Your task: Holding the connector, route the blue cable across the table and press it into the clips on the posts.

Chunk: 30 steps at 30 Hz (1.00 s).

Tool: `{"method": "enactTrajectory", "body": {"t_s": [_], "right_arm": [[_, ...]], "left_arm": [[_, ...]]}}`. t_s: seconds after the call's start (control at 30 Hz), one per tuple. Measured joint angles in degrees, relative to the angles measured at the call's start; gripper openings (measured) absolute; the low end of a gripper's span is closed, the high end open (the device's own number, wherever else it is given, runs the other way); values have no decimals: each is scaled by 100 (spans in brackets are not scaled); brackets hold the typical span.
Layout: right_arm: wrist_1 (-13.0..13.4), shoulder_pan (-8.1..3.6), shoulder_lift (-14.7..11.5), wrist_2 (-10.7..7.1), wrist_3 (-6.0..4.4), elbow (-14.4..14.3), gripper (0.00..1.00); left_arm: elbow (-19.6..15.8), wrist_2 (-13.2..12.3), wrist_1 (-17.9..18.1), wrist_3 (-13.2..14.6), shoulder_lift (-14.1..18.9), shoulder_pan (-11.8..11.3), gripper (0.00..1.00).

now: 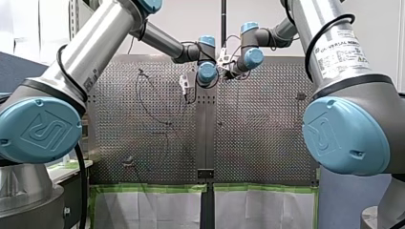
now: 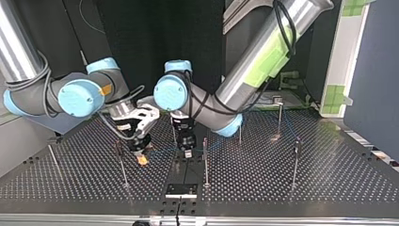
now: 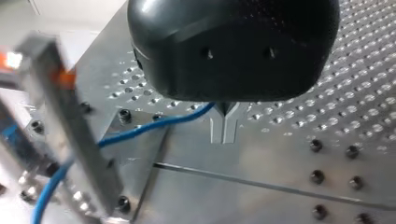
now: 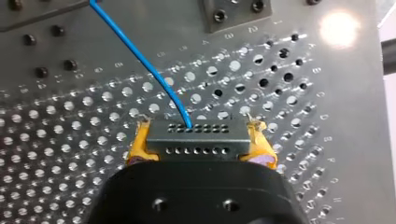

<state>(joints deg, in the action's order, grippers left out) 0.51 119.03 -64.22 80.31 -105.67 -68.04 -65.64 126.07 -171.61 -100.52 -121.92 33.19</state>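
In the right wrist view my right gripper (image 4: 196,145) is shut on the grey connector (image 4: 195,136), yellow pads (image 4: 140,147) on both its ends. The blue cable (image 4: 140,56) leaves the connector and runs away over the perforated plate. In the left wrist view my left gripper (image 3: 224,140) has its metal fingers pressed together on the blue cable (image 3: 140,132), just above the plate. In the top view my right gripper (image 2: 141,157) hangs left of centre and my left gripper (image 2: 187,151) at the centre, joined by a short span of cable (image 2: 164,151).
Thin upright posts stand around the table in the top view, one (image 2: 122,165) beside my right gripper, one (image 2: 205,162) beside my left, others (image 2: 295,162) toward the right. A small black plate (image 2: 181,189) lies at the table's near edge. A blurred grey bar (image 3: 70,126) stands close beside my left gripper.
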Motion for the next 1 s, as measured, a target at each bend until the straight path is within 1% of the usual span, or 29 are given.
{"method": "enactTrajectory", "body": {"t_s": [0.13,0.23,0.3,0.5,0.73,0.87,1.0], "right_arm": [[-8,9,0,2,31,-110,0],[-13,7,-5,3,47,-213,0],[-17,6,-7,3,51,-279,0],[-19,-5,-33,-2,75,-523,0],[7,-42,-135,4,254,-862,0],[29,-48,-213,14,310,-1054,0],[58,-48,-240,12,359,-1219,0]], "left_arm": [[-147,197,-150,-116,90,72,0],[-282,301,-111,-171,213,89,0],[-365,298,-48,-185,293,95,0],[-659,104,227,-186,561,102,0],[-1000,-183,567,-195,616,127,0],[-1192,-320,759,-204,619,138,0],[-1370,-365,937,-244,618,130,0]]}}
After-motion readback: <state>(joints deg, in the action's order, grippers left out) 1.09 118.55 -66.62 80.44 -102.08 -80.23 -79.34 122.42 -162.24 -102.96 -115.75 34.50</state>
